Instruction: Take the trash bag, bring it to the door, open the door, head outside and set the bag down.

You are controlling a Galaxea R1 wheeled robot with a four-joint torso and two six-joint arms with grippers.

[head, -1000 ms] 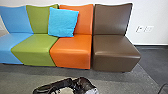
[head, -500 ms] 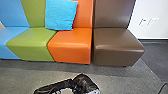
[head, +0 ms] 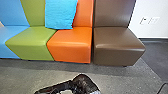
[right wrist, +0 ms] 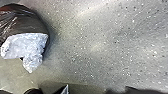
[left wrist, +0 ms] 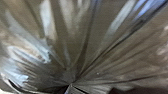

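Observation:
At the bottom middle of the head view, a glossy black trash bag (head: 83, 83) shows, with a pale patch low on its right. A dark, bent band reaches left from it; whether that is arm or bag I cannot tell. Close up in the left wrist view, the bag's plastic (left wrist: 82, 45) runs in tight folds to one gathered point, where my left gripper (left wrist: 68, 88) is shut on it. In the right wrist view, the bag (right wrist: 25, 22) has a crinkled whitish piece on it, and my right gripper (right wrist: 65, 89) is apart from it.
A row of blue, green, orange (head: 72, 45) and brown seats (head: 117, 47) stands across the back, against a white wall (head: 150, 10). A light-blue cushion (head: 61, 13) rests on them. Grey floor (head: 125, 77) lies before the seats, with a dark cable at the right edge.
The whole head view has shifted, with the seats larger and higher in it, so the camera has moved. The black bag stays near the bottom of the view.

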